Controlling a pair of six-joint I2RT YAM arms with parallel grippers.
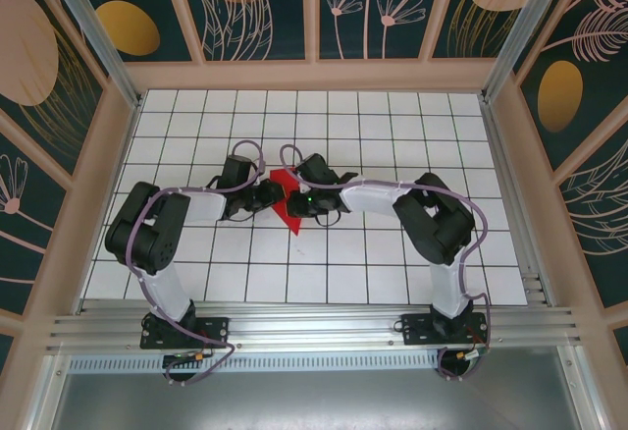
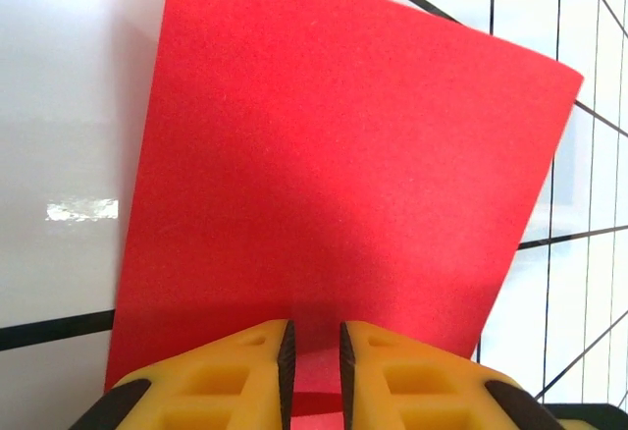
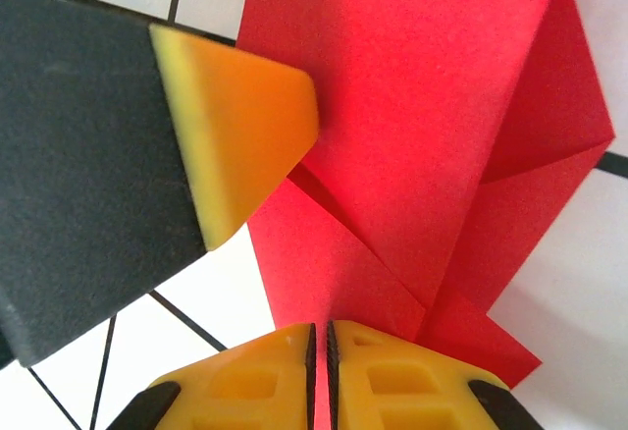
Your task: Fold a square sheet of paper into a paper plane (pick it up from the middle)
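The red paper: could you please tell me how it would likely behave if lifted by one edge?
The square sheet of paper looks thin, so it would probably flop and droop away from the held edge. Its sharp creases and overlapping flaps suggest it holds folds. On the glossy tiled table, it would likely slide when pushed.

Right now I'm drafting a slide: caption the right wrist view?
Right gripper pinches the partly folded red sheet, left gripper's fingertip at its edge.
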